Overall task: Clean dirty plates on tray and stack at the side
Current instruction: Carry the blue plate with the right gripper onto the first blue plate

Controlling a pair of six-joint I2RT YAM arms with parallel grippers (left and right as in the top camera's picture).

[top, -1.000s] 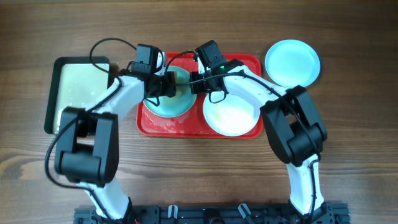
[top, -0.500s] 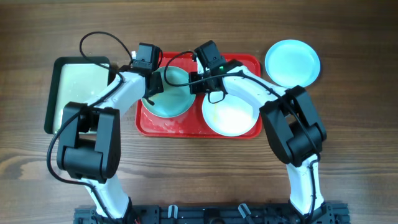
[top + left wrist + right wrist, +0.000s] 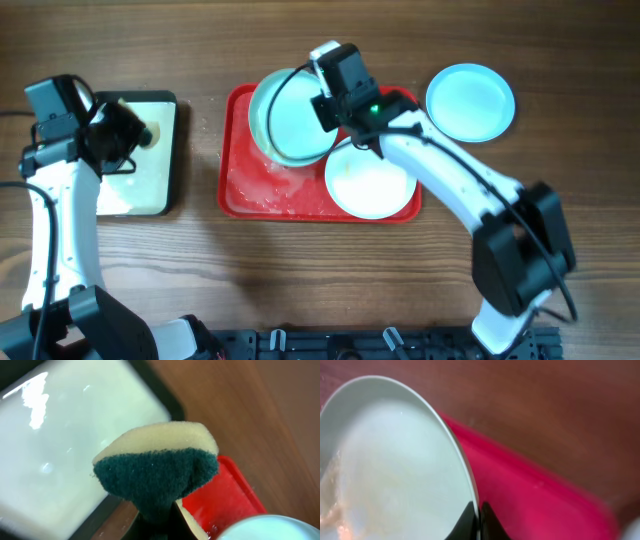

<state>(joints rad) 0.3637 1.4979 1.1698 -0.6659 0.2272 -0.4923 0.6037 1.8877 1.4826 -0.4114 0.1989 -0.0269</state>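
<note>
Plate (image 3: 288, 122) lifted, rim pinched in right pincer (image 3: 479, 517)

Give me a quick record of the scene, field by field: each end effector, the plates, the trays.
left end effector: shut on sponge, over the black-rimmed tray
right end effector: shut on aqua plate rim, plate tilted above the red tray
white plate: flat on the red tray
second aqua plate: on the table, right of the red tray
</note>
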